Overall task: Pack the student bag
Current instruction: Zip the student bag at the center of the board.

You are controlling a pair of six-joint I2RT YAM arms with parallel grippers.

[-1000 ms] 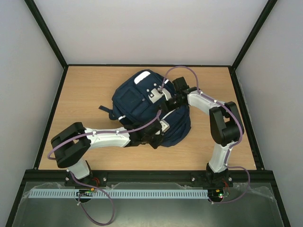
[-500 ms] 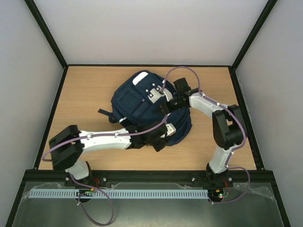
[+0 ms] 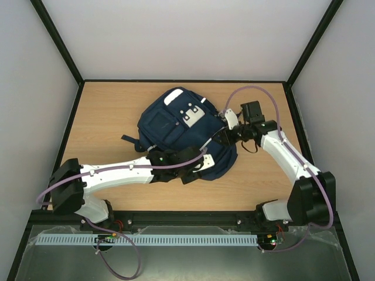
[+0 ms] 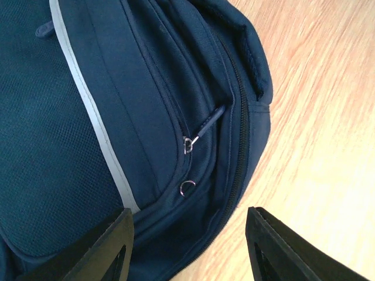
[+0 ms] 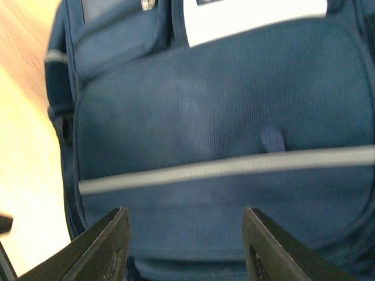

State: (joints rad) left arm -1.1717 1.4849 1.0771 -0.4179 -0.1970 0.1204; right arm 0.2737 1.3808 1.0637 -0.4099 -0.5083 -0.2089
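Student bag (image 3: 167,126) is lying mid-table (image 3: 105,111). Left gripper (image 4: 188,249) is hovering over its zip pocket (image 4: 153,111), jaws parted, grasping nothing. Right gripper (image 5: 183,252) is hovering over the bag's front, jaws likewise parted and empty.

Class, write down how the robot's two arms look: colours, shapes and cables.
The left arm and right arm match: white tube-like links joined by chunky black joints, ending in flat black jaws. A thin purple cable loops loosely along each one.
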